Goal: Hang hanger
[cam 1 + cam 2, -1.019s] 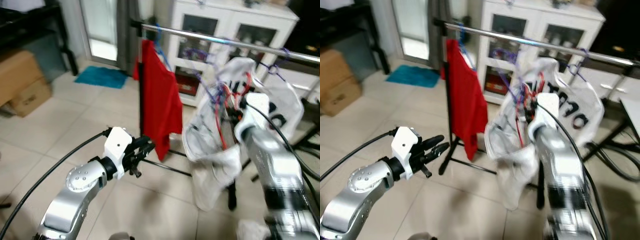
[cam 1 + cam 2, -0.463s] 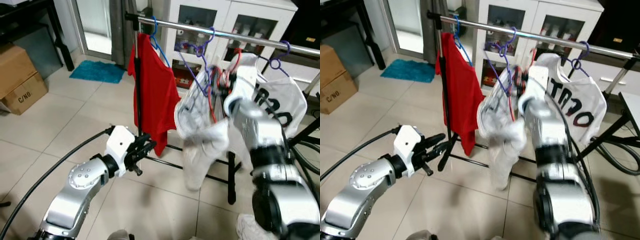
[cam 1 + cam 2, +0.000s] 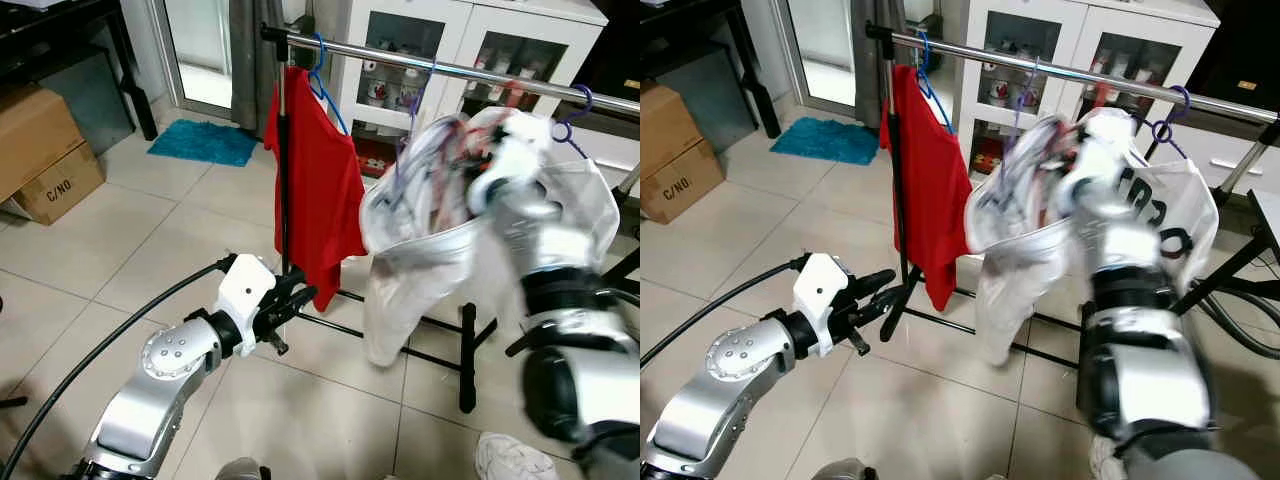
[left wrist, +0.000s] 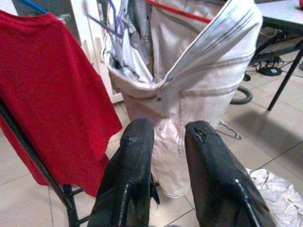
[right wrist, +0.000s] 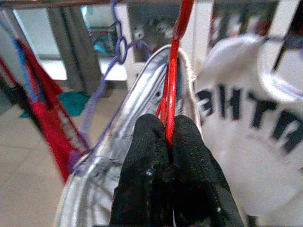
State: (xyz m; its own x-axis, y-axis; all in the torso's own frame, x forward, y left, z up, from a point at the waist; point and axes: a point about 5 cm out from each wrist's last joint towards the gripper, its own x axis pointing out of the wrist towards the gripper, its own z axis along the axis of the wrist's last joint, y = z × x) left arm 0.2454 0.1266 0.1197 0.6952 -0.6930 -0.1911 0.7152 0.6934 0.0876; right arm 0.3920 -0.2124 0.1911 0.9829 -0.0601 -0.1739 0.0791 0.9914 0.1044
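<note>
Right tool (image 5: 168, 137) clenched on thin red wire hanger (image 5: 176, 61), centre frame; probably stiff, light, garment-swung; best gripped below hook. Left tool (image 4: 168, 137) released, lower centre.

The right end effector (image 5: 165, 142) is blurry in the eye views, and so is the arm behind it. The red hanger (image 5: 173, 66) runs off the top edge in the right wrist view, so its hook is cut off. The white jeans (image 3: 430, 270) cover its lower part. The things inside the white cabinet (image 3: 440, 50) are too small to tell.
</note>
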